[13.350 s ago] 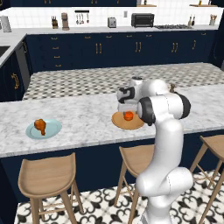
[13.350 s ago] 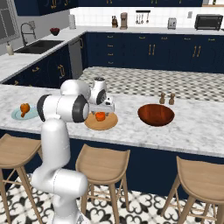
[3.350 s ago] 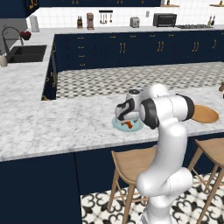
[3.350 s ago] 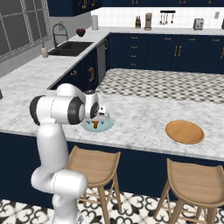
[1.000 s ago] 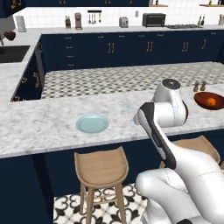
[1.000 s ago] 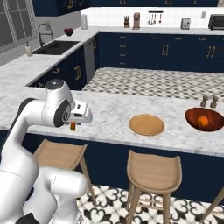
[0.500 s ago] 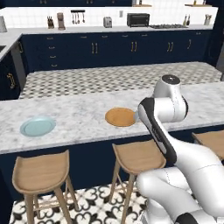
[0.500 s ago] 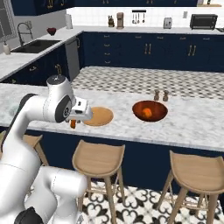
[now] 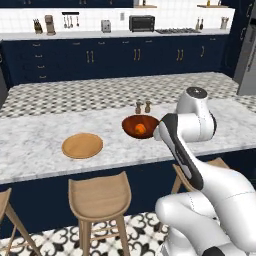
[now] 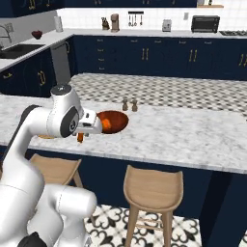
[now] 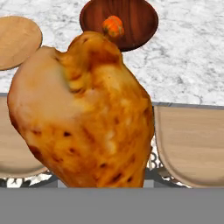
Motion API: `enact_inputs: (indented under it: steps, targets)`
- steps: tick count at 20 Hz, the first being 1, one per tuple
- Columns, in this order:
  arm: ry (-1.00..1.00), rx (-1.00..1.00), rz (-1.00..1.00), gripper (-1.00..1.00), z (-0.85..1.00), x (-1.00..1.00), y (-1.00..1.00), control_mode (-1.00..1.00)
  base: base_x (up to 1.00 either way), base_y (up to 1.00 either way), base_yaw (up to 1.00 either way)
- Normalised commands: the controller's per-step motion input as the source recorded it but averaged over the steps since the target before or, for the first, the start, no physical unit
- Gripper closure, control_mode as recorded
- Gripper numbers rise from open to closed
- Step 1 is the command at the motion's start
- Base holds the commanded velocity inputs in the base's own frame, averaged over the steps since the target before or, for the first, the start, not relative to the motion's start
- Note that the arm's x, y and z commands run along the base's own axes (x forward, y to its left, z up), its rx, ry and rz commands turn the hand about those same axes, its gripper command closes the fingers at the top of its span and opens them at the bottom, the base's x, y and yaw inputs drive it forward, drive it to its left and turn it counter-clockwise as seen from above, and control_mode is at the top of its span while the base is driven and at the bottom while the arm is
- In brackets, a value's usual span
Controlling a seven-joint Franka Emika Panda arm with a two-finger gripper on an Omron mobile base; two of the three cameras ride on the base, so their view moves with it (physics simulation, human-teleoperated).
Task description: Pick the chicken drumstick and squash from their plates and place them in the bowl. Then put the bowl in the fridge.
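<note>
Beside bowl (image 10: 112, 121) — tool (image 10: 82, 136) gripping drumstick (image 11: 87, 113).

Two shakers (image 9: 142, 107) upright on marble counter (image 9: 40, 145); wooden stools (image 9: 100, 199) below; toaster oven (image 9: 141, 23) on back counter.

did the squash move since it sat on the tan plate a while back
Yes. The squash now lies inside the bowl, while the tan plate sits bare on the counter to the bowl's left.

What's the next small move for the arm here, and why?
Probably carry the chicken drumstick forward over the bowl. The gripper holds it near the counter's front edge, short of the bowl, where the squash already sits.
</note>
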Motion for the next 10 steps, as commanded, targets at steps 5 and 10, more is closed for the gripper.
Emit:
enact_inputs:
  steps: [5, 10]
  targets:
    - [0.00, 0.00, 0.00, 1.00, 0.00, 0.00, 0.00, 1.00, 0.99, -0.19, 0.15]
    - [0.00, 0.00, 0.00, 1.00, 0.00, 0.00, 0.00, 1.00, 0.77, 0.15, 0.23]
